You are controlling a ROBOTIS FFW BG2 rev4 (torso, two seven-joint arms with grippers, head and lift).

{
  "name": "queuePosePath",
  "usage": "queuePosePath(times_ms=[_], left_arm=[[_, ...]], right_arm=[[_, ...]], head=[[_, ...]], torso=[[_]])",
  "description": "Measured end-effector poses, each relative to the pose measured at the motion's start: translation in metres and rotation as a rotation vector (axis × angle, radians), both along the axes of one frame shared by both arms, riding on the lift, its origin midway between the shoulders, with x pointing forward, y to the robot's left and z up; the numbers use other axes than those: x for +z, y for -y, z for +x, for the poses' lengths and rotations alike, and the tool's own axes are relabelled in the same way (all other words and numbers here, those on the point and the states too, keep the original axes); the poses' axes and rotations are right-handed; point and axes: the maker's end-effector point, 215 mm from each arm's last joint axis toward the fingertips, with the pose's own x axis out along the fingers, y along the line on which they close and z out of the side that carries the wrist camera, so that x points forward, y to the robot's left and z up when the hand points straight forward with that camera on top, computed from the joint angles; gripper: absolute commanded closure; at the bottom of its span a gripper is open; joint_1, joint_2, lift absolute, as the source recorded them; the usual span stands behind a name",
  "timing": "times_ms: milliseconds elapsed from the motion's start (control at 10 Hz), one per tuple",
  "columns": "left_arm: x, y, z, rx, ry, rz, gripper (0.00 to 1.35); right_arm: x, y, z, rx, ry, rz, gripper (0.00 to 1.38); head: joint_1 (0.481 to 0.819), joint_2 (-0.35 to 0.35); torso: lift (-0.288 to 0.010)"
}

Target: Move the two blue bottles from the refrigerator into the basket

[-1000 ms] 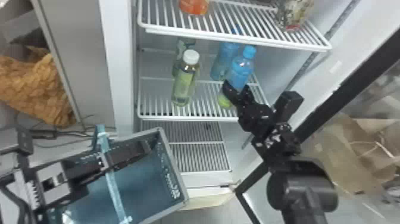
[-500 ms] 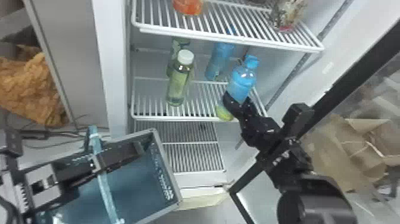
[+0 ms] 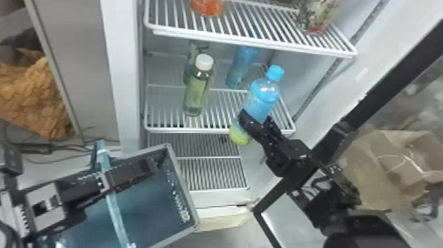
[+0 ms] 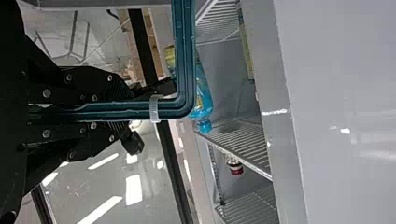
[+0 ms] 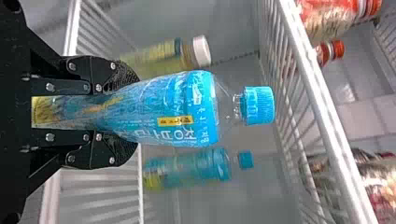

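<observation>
Blue btl. clamped in jaws of R gripper; tilted, cap up, nr. front edge of fridge shelf. 2nd blue btl. seen upright, farther back, same shelf. Basket handle gripped betw. jaws of L gripper; basket seen lower L, head view.

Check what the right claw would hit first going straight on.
Probably the back wall, between the green bottle and the rear blue bottle, though the held bottle might catch the shelf first; depth unclear.
</observation>
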Motion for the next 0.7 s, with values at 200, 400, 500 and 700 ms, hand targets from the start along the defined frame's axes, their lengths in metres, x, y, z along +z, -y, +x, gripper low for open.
queuePosePath(times_ms=[200, 400, 500, 700], left_arm=[[0.001, 0.000, 0.000, 0.002, 0.000, -0.003, 1.19], [0.001, 0.001, 0.001, 0.003, 0.000, -0.005, 1.19], [0.001, 0.001, 0.002, 0.003, -0.001, -0.005, 1.19], [-0.001, 0.002, 0.002, 0.002, -0.006, -0.008, 1.19]], right_arm=[[0.000, -0.022, -0.016, 0.069, -0.040, 0.048, 1.28], [-0.006, -0.047, -0.028, 0.159, -0.094, 0.110, 1.28], [-0.004, -0.061, -0.036, 0.204, -0.113, 0.141, 1.28], [0.003, -0.095, -0.054, 0.308, -0.148, 0.215, 1.28]], head=[[0.695, -0.258], [0.695, -0.224], [0.695, -0.204], [0.695, -0.165]], torso=[[-0.216], [-0.216], [-0.216], [-0.216]])
